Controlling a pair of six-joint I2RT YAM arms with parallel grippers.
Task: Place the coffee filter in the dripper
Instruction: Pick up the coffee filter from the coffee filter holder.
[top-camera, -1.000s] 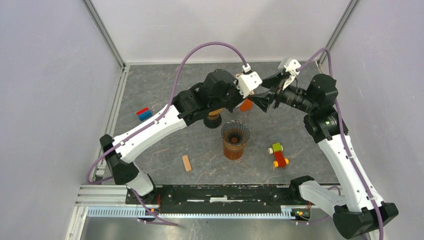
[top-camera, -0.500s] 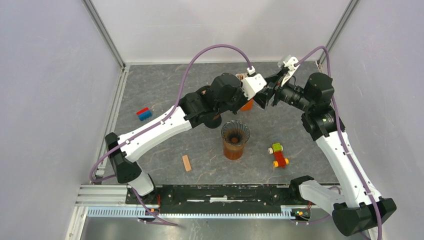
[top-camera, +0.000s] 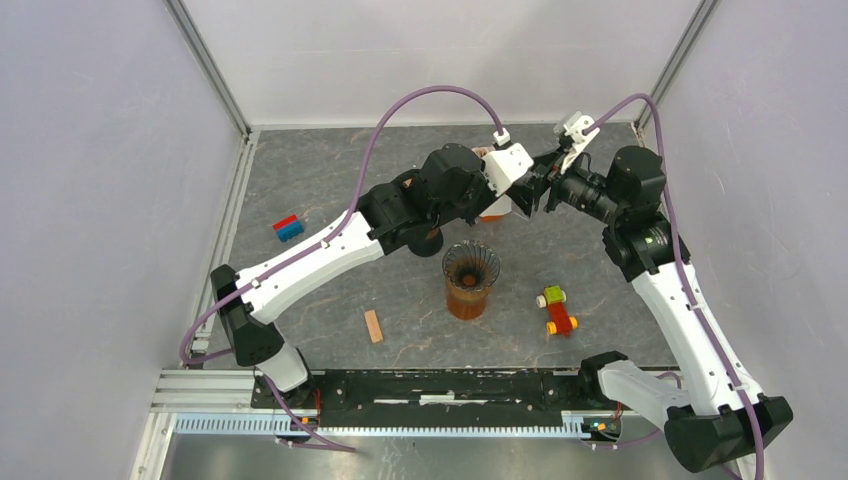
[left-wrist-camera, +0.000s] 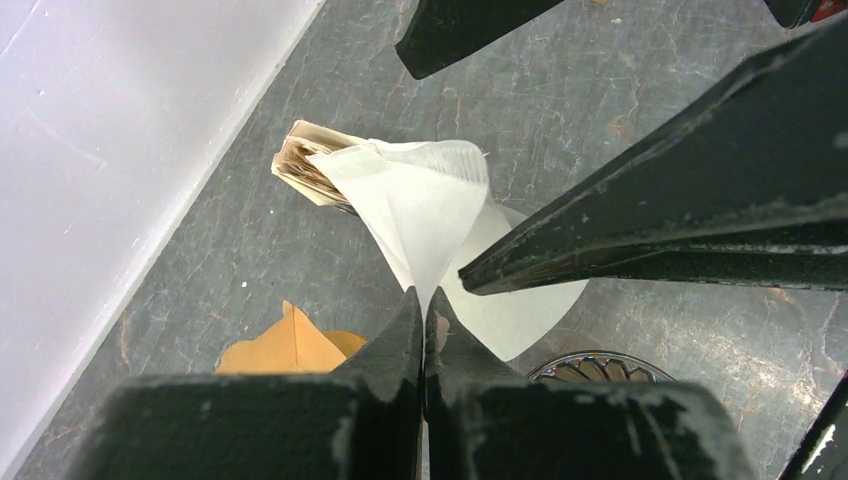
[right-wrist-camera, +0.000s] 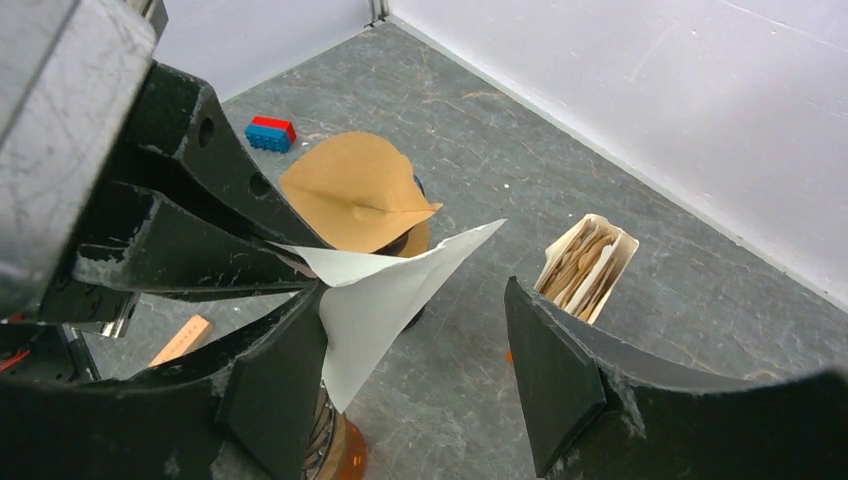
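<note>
My left gripper (left-wrist-camera: 422, 300) is shut on the tip of a white paper coffee filter (left-wrist-camera: 430, 210), which hangs in the air at the back of the table (top-camera: 300, 160). My right gripper (right-wrist-camera: 415, 320) is open around it. Its left finger (right-wrist-camera: 270, 390) lies against the paper and its right finger (right-wrist-camera: 560, 380) stands well apart. From above, both grippers meet at the white filter (top-camera: 521, 205). The dripper (top-camera: 470, 266), ribbed and dark, sits on an amber glass just in front of them. Its rim (left-wrist-camera: 595, 365) shows below the filter.
A holder of stacked filters (right-wrist-camera: 585, 265) stands behind the grippers. A brown filter (right-wrist-camera: 350, 190) rests on a black stand to the left. A blue and red block (top-camera: 288, 227), a wooden block (top-camera: 373, 326) and a toy car (top-camera: 556, 310) lie on the table.
My left gripper has held the white filter where it was. The right gripper's fingers now straddle the paper.
</note>
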